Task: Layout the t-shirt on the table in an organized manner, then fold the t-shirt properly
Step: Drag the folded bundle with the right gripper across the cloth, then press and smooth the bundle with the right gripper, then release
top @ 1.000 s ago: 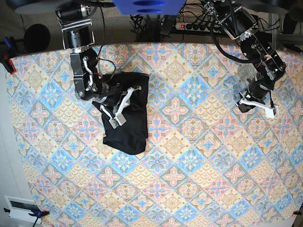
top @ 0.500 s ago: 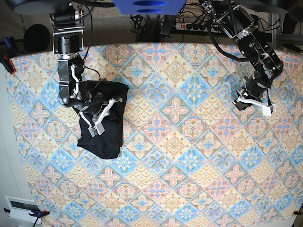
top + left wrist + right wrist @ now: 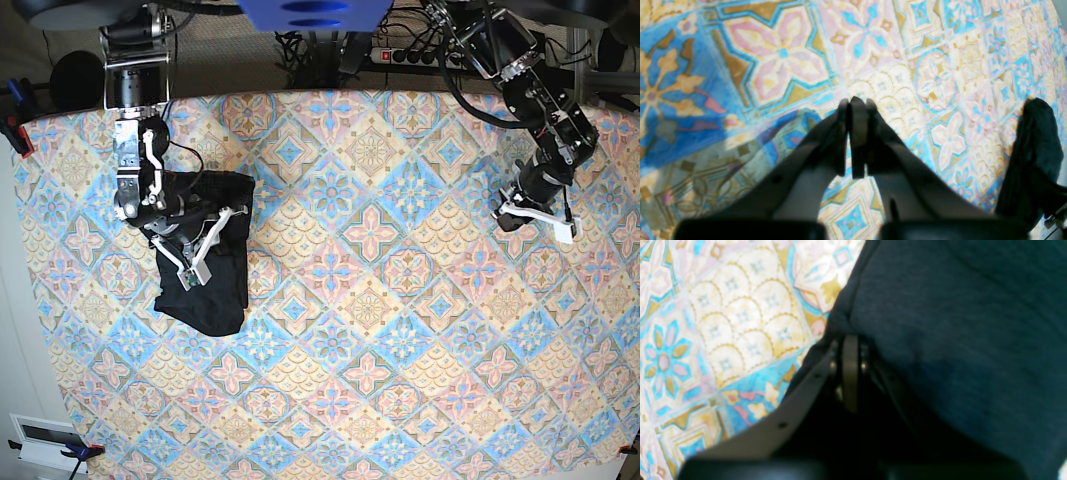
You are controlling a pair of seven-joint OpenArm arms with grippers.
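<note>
The black t-shirt lies bunched in a rough rectangle on the left part of the patterned table. My right gripper lies over it and is shut on a fold at the shirt's edge. In the right wrist view the fingers pinch the dark fabric beside the bare cloth. My left gripper hovers low over the right side of the table, shut and empty. The left wrist view shows its closed tips above the tiles, with the t-shirt far off at the right edge.
A power strip and cables lie behind the table's far edge. A red clamp grips the left edge of the cloth. A white box sits off the near left corner.
The right arm has dragged the t-shirt toward the left of the base view, with the gripper still shut on it. The left gripper has hardly moved.
</note>
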